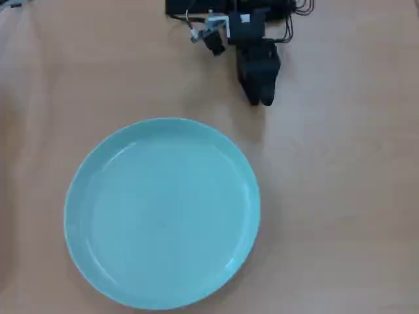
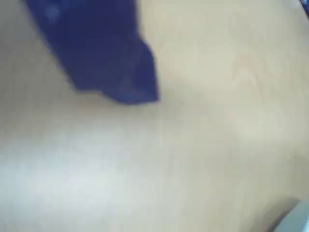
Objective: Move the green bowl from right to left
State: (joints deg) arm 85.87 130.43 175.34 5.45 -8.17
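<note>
Overhead view: large, shallow, round dish in pale mint-green glossy plastic, low raised rim — the green bowl (image 1: 162,212) — flat on the light tan wooden tabletop (image 1: 340,216), left of centre and in the lower part of the picture. Inside empty, faint streaks of glare along the rim. Nothing touching it.

Black plastic gripper (image 1: 260,99) at top, right of centre, tips pointing down the picture toward the bowl's upper right rim. Near the rim but clear of it; bare table between. Tips close together, seemingly no real gap, nothing held; exact degree of closure hard to read from above. Behind it, black arm body (image 1: 252,29) with a small white-and-silver fitting (image 1: 213,29) and thin dark cables (image 1: 298,10) running off the top edge.

Wrist view: heavily blurred. One dark blue-black jaw shape (image 2: 111,63) entering from upper left, over pale tabletop (image 2: 193,145). Second jaw not distinguishable here. Sliver of pale grey-green at lower right corner, too blurred to identify.
</note>
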